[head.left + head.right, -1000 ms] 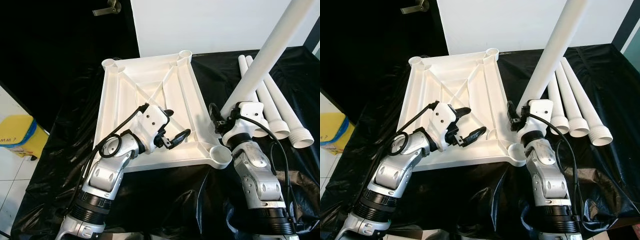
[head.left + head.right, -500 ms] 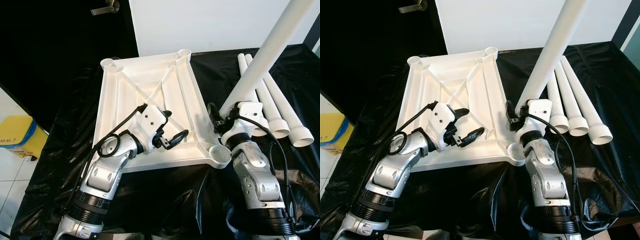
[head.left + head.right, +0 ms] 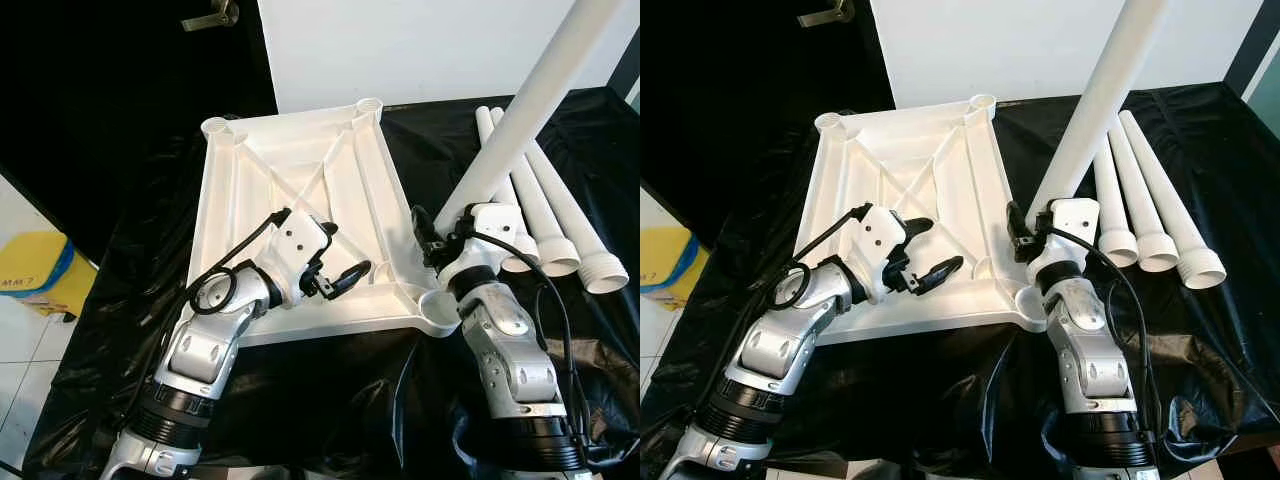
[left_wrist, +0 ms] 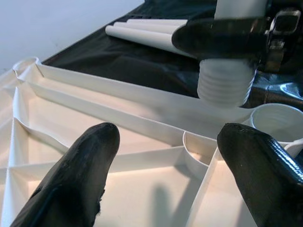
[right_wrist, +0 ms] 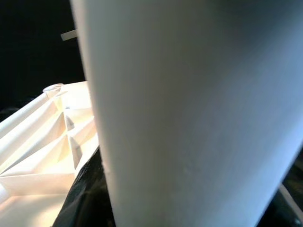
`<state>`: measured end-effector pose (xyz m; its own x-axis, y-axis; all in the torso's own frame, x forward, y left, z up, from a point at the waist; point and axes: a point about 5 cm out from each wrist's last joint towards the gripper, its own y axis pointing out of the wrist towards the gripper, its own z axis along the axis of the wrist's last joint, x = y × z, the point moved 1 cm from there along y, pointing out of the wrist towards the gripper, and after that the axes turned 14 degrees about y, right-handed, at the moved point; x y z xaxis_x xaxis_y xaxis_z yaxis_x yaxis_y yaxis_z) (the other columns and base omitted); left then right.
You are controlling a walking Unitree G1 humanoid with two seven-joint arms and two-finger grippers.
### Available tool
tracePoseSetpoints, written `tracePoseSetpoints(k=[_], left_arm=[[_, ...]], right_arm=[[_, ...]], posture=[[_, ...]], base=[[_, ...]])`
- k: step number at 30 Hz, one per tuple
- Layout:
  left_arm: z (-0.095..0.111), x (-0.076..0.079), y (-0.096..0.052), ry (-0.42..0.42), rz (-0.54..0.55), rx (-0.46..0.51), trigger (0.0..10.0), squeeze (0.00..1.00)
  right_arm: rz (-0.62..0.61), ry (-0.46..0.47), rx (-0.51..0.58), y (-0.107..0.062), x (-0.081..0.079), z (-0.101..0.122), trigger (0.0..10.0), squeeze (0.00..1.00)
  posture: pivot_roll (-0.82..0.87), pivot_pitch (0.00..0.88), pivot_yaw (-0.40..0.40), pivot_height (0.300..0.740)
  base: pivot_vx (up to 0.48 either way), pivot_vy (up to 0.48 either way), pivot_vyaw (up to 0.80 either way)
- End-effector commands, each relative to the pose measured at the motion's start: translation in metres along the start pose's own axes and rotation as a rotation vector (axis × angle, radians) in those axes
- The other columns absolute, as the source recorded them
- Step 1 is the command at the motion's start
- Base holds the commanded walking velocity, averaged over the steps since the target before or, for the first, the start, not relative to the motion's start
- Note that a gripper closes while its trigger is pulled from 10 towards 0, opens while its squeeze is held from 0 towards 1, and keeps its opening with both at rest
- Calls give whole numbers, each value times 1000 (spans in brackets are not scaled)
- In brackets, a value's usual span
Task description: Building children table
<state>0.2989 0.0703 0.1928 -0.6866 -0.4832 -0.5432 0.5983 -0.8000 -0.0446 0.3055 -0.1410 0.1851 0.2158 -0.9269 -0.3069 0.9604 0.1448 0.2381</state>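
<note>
Right gripper (image 3: 1028, 232), pinching the leg (image 3: 1095, 97), has edged its threaded end closer above the tabletop's (image 3: 262, 160) near-right socket (image 3: 440, 310), insertion imminent; left gripper (image 3: 335, 262) spread, over the tabletop.

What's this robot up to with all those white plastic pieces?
It is assembling a small table. The tabletop lies upside down on black sheeting. The right gripper holds a leg with its threaded end just above the near corner socket. The left gripper, open, hovers over the tabletop. Three spare legs lie alongside.
</note>
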Motion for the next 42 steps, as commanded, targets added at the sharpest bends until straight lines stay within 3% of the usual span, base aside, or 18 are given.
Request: tracePoseSetpoints(k=[1,27,35,42], left_arm=[[-1,3,-2,12,-6,-20,10000,0],[-4,8,-5,2,41,-72,10000,0],[-2,18,-4,-65,28,-64,10000,0],[2,25,-4,-15,0,-37,10000,0]], right_arm=[[16,7,16,3,-4,2,10000,0],[43,16,0,10,-5,-2,10000,0],[44,-17,1,9,-2,2,10000,0],[38,-45,-13,2,0,0,10000,0]], posture=[[-71,102,92,740],[37,87,41,740],[4,105,34,740],[-16,111,41,740]], base=[[0,0,0],[0,0,0],[0,0,0],[0,0,0]])
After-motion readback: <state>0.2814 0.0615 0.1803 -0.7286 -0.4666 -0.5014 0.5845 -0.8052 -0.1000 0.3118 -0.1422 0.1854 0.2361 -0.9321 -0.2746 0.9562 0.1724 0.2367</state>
